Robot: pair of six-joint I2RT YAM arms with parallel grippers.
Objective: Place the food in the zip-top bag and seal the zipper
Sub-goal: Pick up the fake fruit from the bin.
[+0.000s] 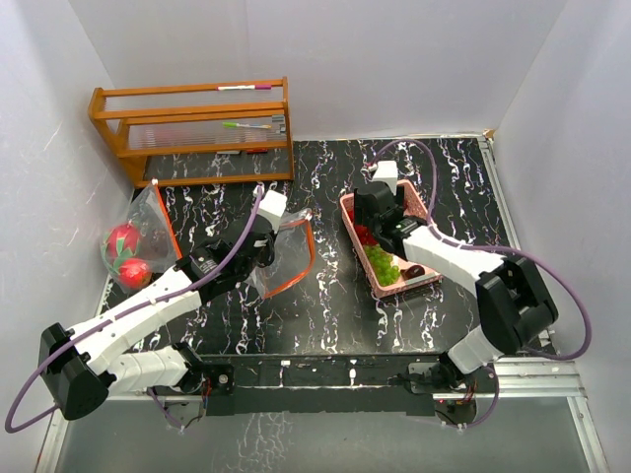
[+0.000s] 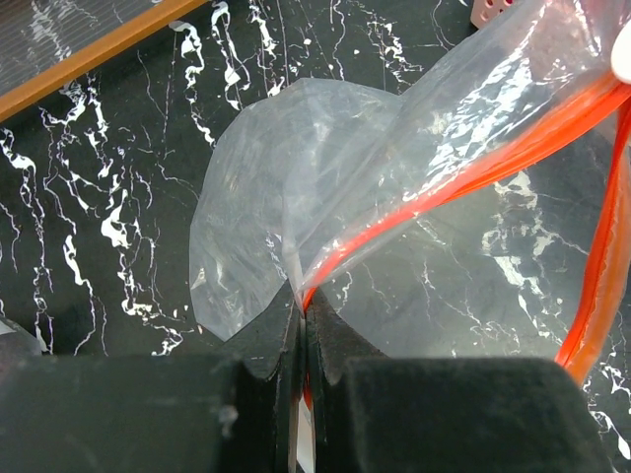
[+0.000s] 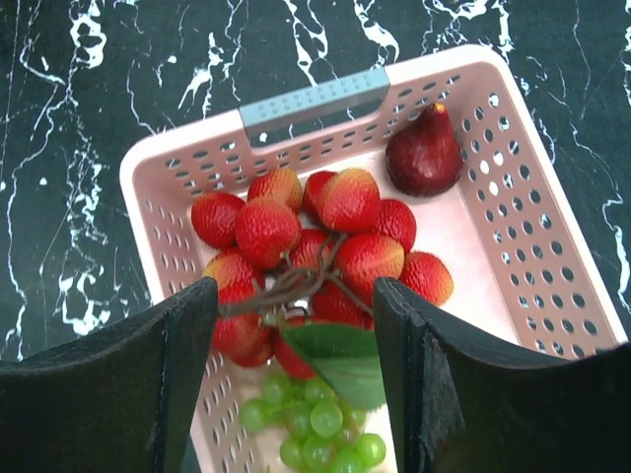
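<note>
Left gripper (image 2: 301,310) pinches zip-top bag (image 2: 296,197); any print on pens (image 1: 245,88) seems unreadable.

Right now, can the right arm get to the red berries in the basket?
Probably yes. The right pincer hangs open right over the red berries, and nothing lies between them. The basket has no lid, so the way down looks free.

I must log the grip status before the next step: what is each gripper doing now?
Left gripper: closed on the zip-top bag rim.
Right gripper: open at the red fruit cluster, holding nothing.
</note>
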